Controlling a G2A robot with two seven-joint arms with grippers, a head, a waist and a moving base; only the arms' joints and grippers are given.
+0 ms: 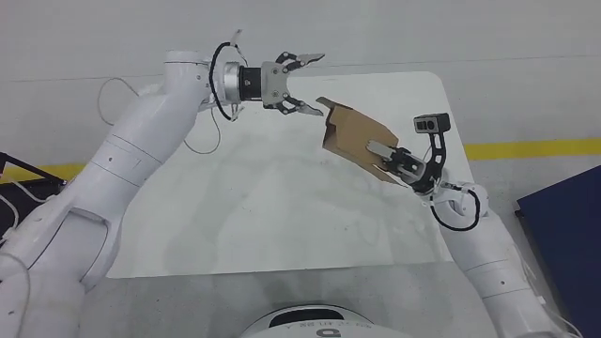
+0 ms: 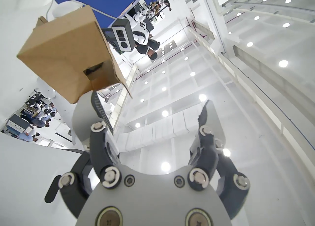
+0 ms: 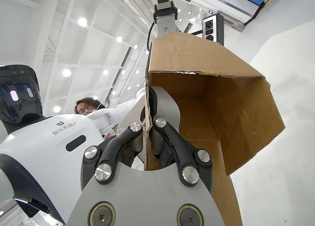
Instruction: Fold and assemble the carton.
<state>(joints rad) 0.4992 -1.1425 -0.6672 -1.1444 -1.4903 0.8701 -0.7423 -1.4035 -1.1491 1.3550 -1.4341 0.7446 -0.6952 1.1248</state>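
From above, my right claw [image 1: 389, 156] is pinching one wall of the carton [image 1: 349, 133] and holds it tilted in the air over the right part of the desk [image 1: 282, 216]. My left claw [image 1: 315, 83] hangs spread just beside the carton's far end, apart from it. With only one wall gripped, I judge that a push from the left could swing the carton or pull it out of the pinch.

In the left wrist view, the left claw [image 2: 150, 101] stands wide open, and one fingertip is very near the carton [image 2: 64, 49]. That end looks partly folded, with a small gap where the flaps meet. A flap could catch on my toothed finger and crease the wrong way. The right arm's wrist camera [image 2: 121, 33] sits close behind, so I have little room there.

In the right wrist view, the right claw [image 3: 147, 113] is pressed onto a single cardboard wall. The carton [image 3: 209, 104] gapes open towards me, one flap loose. Thin board may buckle under the squeeze.
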